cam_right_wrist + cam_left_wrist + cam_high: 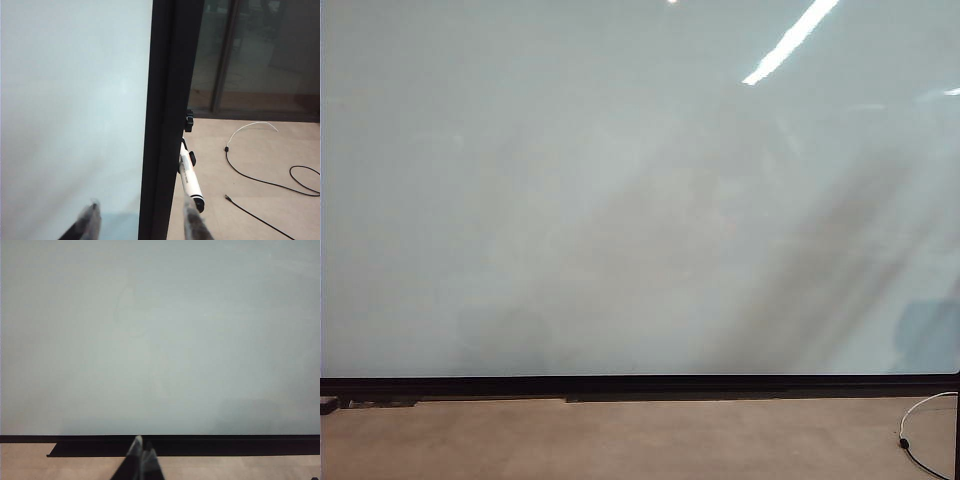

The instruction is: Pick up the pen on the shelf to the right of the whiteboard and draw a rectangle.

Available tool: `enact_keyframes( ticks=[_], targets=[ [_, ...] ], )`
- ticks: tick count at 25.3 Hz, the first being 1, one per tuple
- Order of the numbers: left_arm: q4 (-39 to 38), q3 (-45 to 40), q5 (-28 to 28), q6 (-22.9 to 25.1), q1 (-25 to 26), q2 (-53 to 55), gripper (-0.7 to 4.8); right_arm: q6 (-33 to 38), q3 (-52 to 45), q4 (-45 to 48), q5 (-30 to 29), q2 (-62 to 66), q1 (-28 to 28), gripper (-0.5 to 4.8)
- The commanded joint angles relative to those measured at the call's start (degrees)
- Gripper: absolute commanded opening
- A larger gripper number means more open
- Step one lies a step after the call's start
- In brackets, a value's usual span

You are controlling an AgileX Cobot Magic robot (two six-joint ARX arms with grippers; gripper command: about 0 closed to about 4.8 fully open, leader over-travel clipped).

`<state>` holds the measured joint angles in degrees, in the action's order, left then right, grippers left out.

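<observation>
1. The pen (189,172), a slim white marker with dark print on its barrel and a black end, shows only in the right wrist view. It sits tilted against the outer side of the whiteboard's black side frame (167,120), held by a small black clip; the shelf itself cannot be made out.
2. The right gripper (141,216) points at that frame with its two fingers (87,220) partly open and holding nothing. One finger lies over the whiteboard (75,100) face, the other beside the pen's lower end, very near it; contact cannot be judged. The frame edge stands between the fingers.
3. The whiteboard surface looks blank in all three views, with no marker line visible.
4. The left gripper (141,446) shows in the left wrist view, low in front of the board's black bottom edge (160,439), its fingertips close together and gripping nothing.
5. In the exterior view, a white cable (920,415) lies on the beige floor (620,440) near the board's right corner; neither arm is seen there.
</observation>
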<state>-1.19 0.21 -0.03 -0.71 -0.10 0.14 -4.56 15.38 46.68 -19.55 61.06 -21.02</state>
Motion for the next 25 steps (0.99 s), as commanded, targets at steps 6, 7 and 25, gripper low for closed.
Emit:
enact_keyframes(
  ticks=[6,7,25],
  targets=[
    [0.39,0.15,0.22,0.26,0.00,0.04,-0.04,0.04,0.35,4.39,-2.14,1.97,-3.08,2.13],
    [0.37,0.15,0.22,0.26,0.00,0.04,-0.04,0.07,0.37,5.20,-2.75,2.64,-3.80,2.13],
    [0.37,0.17,0.24,0.26,0.00,0.04,-0.05,0.04,2.19,13.94,-6.08,14.91,-4.39,2.66]
  ],
)
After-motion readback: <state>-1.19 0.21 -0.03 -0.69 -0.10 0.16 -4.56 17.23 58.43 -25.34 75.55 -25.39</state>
